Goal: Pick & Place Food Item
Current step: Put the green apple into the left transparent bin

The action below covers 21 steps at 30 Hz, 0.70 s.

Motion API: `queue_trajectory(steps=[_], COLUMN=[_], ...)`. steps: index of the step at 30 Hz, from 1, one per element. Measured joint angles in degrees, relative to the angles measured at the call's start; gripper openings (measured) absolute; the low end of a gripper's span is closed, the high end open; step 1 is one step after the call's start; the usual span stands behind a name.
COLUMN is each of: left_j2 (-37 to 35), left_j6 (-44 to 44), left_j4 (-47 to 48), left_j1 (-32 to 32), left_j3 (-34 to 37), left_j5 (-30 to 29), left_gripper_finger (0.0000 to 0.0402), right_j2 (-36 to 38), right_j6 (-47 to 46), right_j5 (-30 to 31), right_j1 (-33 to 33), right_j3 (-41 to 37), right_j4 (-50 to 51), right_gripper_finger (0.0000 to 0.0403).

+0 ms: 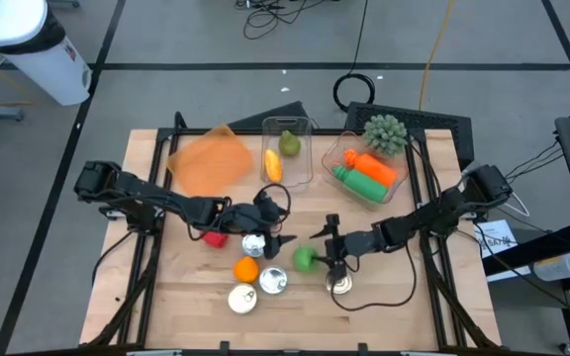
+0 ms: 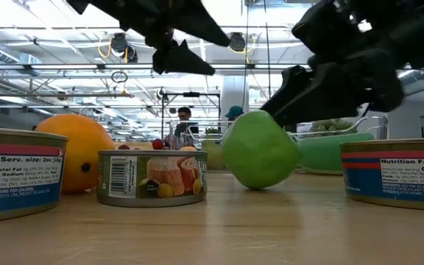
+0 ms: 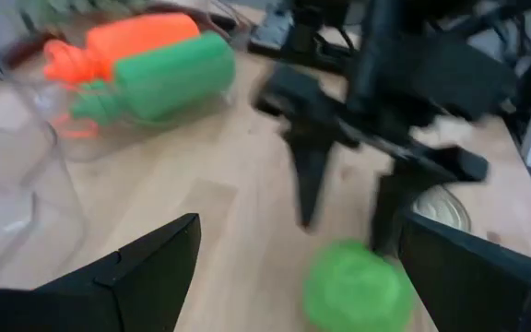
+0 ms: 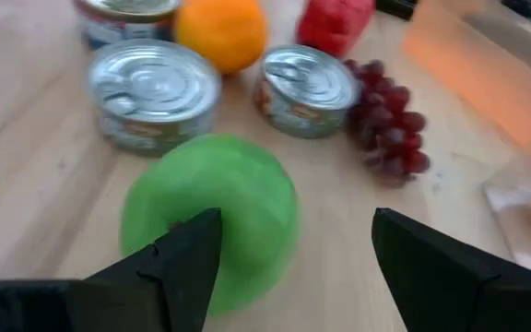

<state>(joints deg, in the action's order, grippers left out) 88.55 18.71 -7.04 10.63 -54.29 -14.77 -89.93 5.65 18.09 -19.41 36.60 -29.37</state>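
Bench (image 1: pixel 186 297) edges first: on your left, the near-left corner lies bare, while the far-left holds an orange lid (image 1: pixel 211 160) lying flat close to the far edge. The left claw (image 1: pixel 270 240) hovers over mid-bench with its fingers spread wide and nothing between them; a red item (image 1: pixel 214 237) sits just beside its arm. Below it a can (image 1: pixel 253 245) stands near an orange (image 1: pixel 246 268), with two more cans (image 1: pixel 274 281) (image 1: pixel 242 299) toward the near edge, all packed close together.

Moving right, you find the green apple (image 1: pixel 305 258) resting on the wood at mid-bench. The right claw (image 1: pixel 328 240) stands just right of it, fingers partly apart, only the left one overlapping the apple in the right wrist view, but not gripping it; whether they touch it you cannot tell. Another can (image 1: pixel 339 285) sits right under that arm.

Along the far edge stand a clear bin (image 1: pixel 287 153) with a yellow piece and a pear, then a second bin (image 1: pixel 364 173) with orange and green bottles. Open wood remains at the near-right corner.
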Motion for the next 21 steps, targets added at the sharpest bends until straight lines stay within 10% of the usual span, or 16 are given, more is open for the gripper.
queue_trajectory(steps=[21], left_j2=[0.02], left_j6=[0.00], left_j4=[-0.51], left_j1=[-0.12], left_j3=[0.97], left_j5=[-0.26], left_gripper_finger=[0.0368], right_j2=[2.16], right_j6=[-6.16], right_j5=[-8.80], right_j1=[1.89], right_j3=[-0.02], right_j4=[0.72], right_gripper_finger=[0.0263])
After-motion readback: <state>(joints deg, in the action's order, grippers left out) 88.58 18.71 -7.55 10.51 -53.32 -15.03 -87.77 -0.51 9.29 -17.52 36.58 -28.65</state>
